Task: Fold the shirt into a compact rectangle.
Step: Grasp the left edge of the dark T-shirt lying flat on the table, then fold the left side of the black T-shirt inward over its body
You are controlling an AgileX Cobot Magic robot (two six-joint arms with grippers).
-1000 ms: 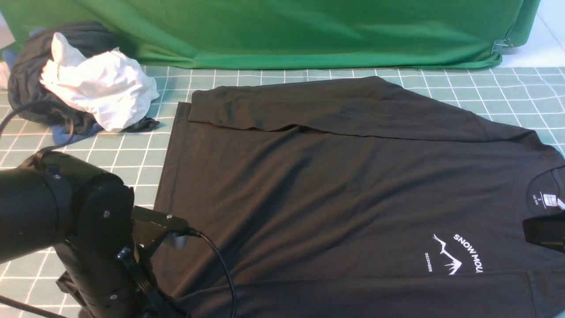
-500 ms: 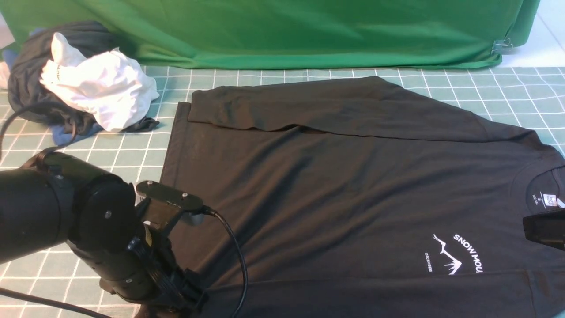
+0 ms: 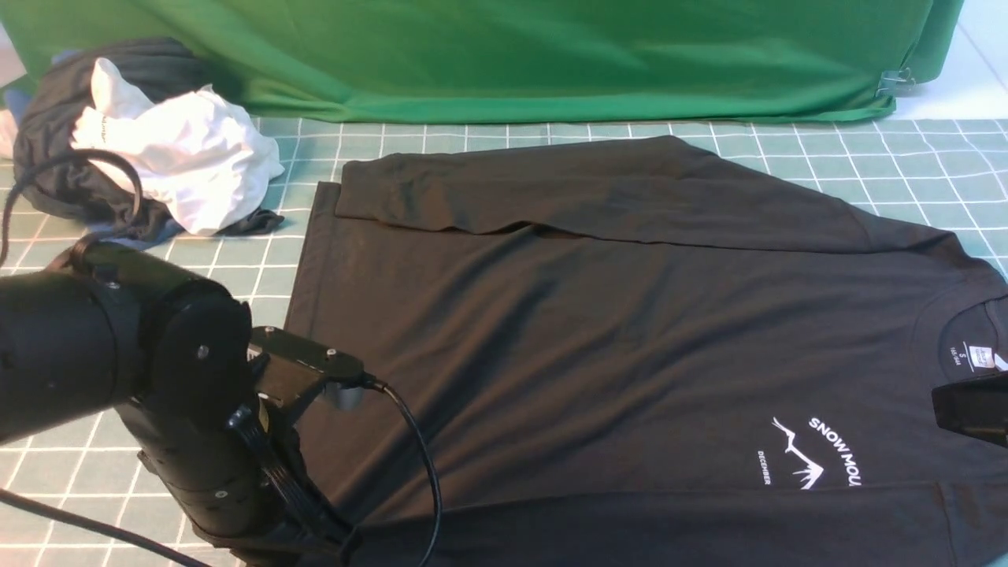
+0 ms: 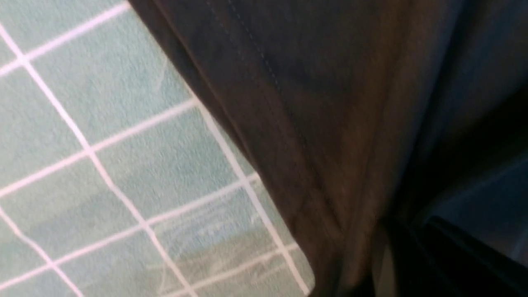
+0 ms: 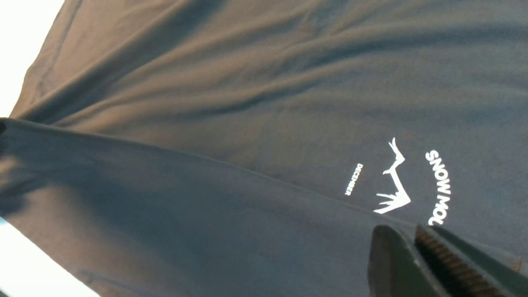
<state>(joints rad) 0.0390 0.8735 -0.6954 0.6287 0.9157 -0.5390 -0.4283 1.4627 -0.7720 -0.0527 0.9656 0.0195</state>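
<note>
The large black long-sleeved cotton shirt [image 3: 598, 331] lies spread flat on the teal gridded bench [image 3: 866, 157]. The left pincer [image 4: 396, 239] is clamped tight on its near sleeve's end. The right pincer [image 5: 412, 243], jaws almost together, sits beside the white mountain print [image 5: 394, 181]; I cannot tell whether it pinches cloth.

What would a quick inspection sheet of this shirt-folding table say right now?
Surface: teal grid mat, flat.
Job's things: black shirt spread flat, far sleeve folded over the body, print facing up.
Clutter: white garment on a heap of dark clothes, far left.
Grippers: left gripper shut, pinching the shirt's near sleeve; right gripper shut near the collar, hold unclear.
Cables: black cable loops from the left wrist over the shirt.
Surroundings: green backdrop, metal clip at its right.
</note>
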